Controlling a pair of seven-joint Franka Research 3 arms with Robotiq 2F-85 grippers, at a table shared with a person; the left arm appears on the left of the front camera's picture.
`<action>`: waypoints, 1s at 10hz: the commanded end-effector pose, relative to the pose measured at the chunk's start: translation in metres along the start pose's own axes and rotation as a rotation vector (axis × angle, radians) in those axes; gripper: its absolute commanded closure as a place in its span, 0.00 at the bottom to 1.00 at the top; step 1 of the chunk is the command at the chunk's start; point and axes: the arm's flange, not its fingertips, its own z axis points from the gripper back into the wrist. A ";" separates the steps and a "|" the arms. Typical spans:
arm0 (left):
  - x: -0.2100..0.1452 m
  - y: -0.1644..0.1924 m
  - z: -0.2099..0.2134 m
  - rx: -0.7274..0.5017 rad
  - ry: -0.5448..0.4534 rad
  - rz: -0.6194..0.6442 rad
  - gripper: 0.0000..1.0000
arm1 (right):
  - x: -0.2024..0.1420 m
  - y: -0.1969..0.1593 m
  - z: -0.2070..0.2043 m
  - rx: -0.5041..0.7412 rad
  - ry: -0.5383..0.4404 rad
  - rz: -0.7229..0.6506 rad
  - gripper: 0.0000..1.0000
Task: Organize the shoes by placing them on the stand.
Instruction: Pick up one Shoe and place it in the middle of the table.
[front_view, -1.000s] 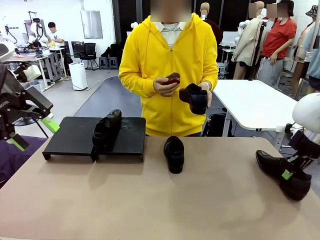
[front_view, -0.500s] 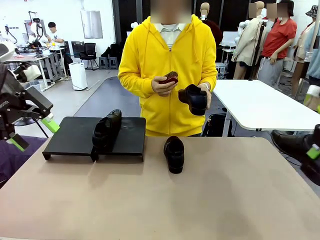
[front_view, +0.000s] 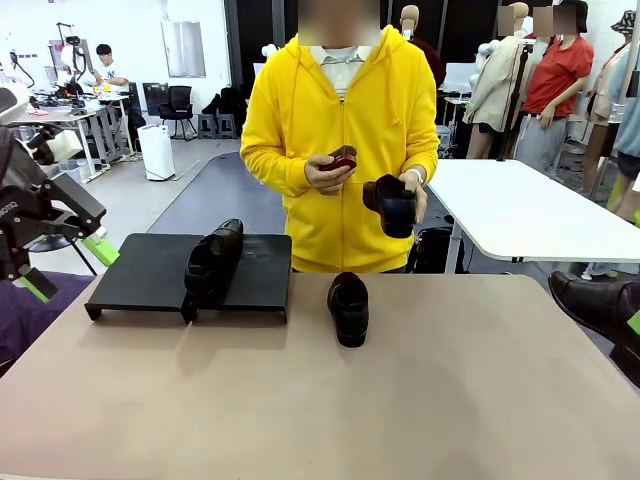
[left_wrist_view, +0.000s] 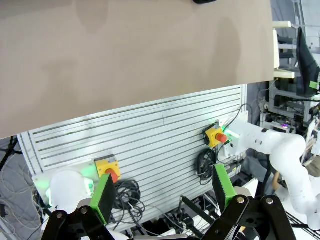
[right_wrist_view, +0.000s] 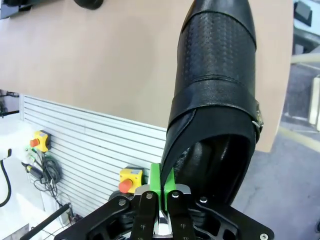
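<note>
One glossy black leather slip-on, the held shoe (right_wrist_view: 215, 90), hangs from the right pincer (right_wrist_view: 161, 195). Its green pads are pressed together on a thin strip of the collar at one side, and the toe stretches away ahead of the fingers. That grip looks like the weak point. The shoe's whole weight levers on a narrow pinch of smooth leather, so a quick swing could twist it or let it slip. The pincer stands off the edge of the tan table (front_view: 450, 400), so a slip there would likely send the shoe to the floor.

The low black two-platform stand (front_view: 140, 275) lies well across from this pincer. A second black loafer, the loose shoe (front_view: 348, 308), sits on the table between them, and a low carry could knock it. A third, the racked shoe (front_view: 213, 258), rests over the seam where the platforms meet, which may crowd the free places.

Farther off, a person in a yellow hoodie (front_view: 340, 110) holds the fourth shoe (front_view: 393, 203) and could reach into the arm's path. The left pincer (front_view: 68, 268), spread wide and empty, hangs beside the stand's far end, where the two arms might meet.
</note>
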 end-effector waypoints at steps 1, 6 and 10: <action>-0.002 0.003 0.002 0.000 0.003 -0.011 0.00 | -0.003 0.002 0.003 -0.004 -0.012 0.004 1.00; -0.002 0.003 0.002 0.000 0.003 -0.011 0.00 | 0.070 0.094 -0.053 -0.207 -0.034 -0.052 1.00; -0.002 0.003 0.002 0.000 0.003 -0.011 0.00 | 0.022 0.015 0.006 -0.331 -0.138 -0.299 1.00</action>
